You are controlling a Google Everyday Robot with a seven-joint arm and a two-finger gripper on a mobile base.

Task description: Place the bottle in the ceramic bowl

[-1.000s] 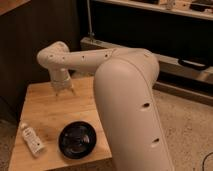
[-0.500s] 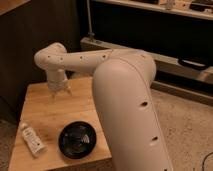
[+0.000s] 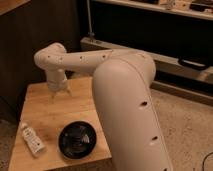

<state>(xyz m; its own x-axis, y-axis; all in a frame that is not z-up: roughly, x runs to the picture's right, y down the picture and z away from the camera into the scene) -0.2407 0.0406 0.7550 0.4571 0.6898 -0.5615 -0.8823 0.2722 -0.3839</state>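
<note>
Over table's [image 3: 41,111] far side, jaws apart; unreadably labelled bottle [image 3: 31,139] near ceramic bowl [image 3: 77,141].

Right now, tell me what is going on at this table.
The robot's arm reaches over the wooden table, its tool hanging open and empty above the far side. The bottle lies flat by the near edge, untouched. The ceramic bowl sits just beside it, with nothing inside.
</note>
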